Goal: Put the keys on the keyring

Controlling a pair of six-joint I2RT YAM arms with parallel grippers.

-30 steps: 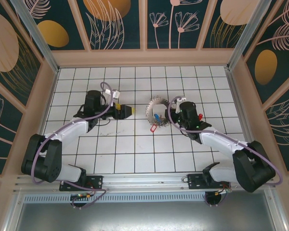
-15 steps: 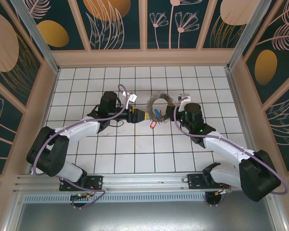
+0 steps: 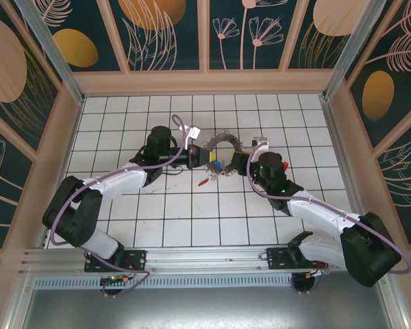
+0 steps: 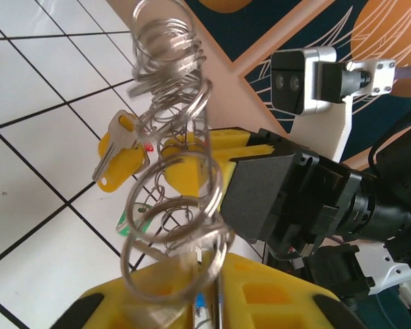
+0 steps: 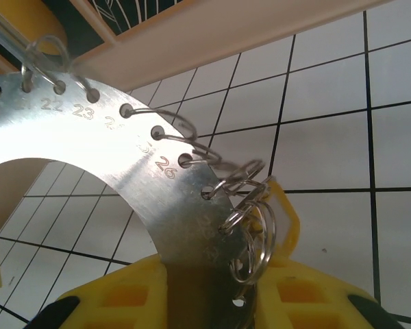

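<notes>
The keyring [image 3: 222, 139] is a flat metal ring fringed with wire loops, held between both grippers at the middle of the tiled floor. My left gripper [image 3: 205, 159] reaches it from the left. In the left wrist view its yellow fingers [image 4: 281, 301] are shut on the ring's looped rim [image 4: 185, 205], with a blue bit in the gap. My right gripper [image 3: 234, 163] is shut on the numbered plate [image 5: 123, 178] from the right. A yellow key [image 4: 120, 164] and a green tag [image 4: 130, 221] hang from loops. A blue key [image 3: 218, 164] hangs below the ring. A red key [image 3: 203, 181] hangs from the ring.
Wooden walls [image 3: 205, 82] enclose the white tiled floor [image 3: 192, 219]. The right arm's wrist camera [image 4: 305, 75] sits close behind the ring in the left wrist view. Open tiles lie in front of and behind the grippers.
My left arm swung right to the keyring and its open fingers closed on the rim. The right gripper rose with the ring. The red key moved left, still hanging from the ring.
</notes>
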